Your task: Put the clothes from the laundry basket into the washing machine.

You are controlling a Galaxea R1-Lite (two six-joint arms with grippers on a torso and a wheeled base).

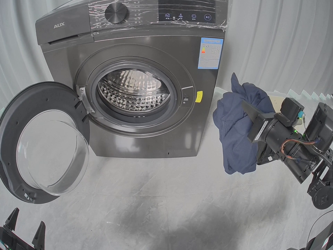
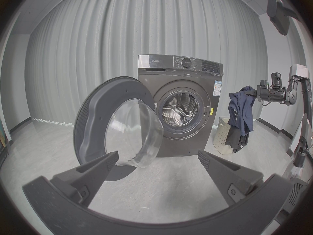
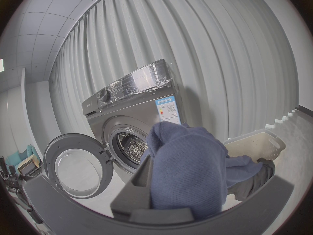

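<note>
Currently, limp, crumpled navy clothes [image 1: 236, 132] are being gripped by the right claw [image 1: 248, 121]; the left claw [image 2: 157, 155] is being held open.

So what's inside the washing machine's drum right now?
Through the open door, the drum shows just its bare perforated steel wall, no clothes. Its near bottom is hidden behind the gasket rim, so something lying there couldn't be seen.

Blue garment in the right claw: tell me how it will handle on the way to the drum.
Probably floppy: the blue garment droops in folds from the right claw. Hanging free, it will likely swing. A dark piece hanging below may snag or drop.
</note>
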